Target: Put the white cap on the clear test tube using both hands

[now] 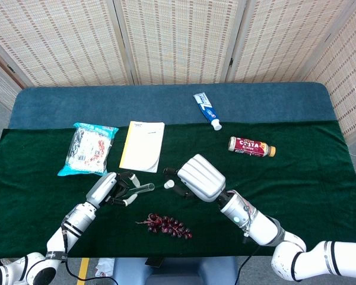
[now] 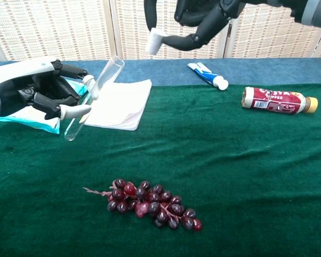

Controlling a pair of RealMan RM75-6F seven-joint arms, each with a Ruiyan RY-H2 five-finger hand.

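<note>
My left hand [image 1: 110, 189] [image 2: 40, 95] holds the clear test tube [image 2: 94, 96] [image 1: 141, 189] above the green cloth, tilted with its open mouth up and toward the right. My right hand [image 1: 199, 177] [image 2: 195, 19] pinches the small white cap [image 2: 153, 42] [image 1: 168, 185] between its fingertips, raised in the air. In the chest view the cap hangs up and to the right of the tube's mouth, with a gap between them. The head view shows the cap a short way right of the tube's end.
A bunch of dark grapes [image 2: 152, 204] lies on the green cloth [image 2: 246, 176] below the hands. A white booklet [image 2: 119, 104], a snack bag [image 1: 89, 148], a toothpaste tube [image 2: 207, 74] and a Costa bottle [image 2: 278, 100] lie farther back.
</note>
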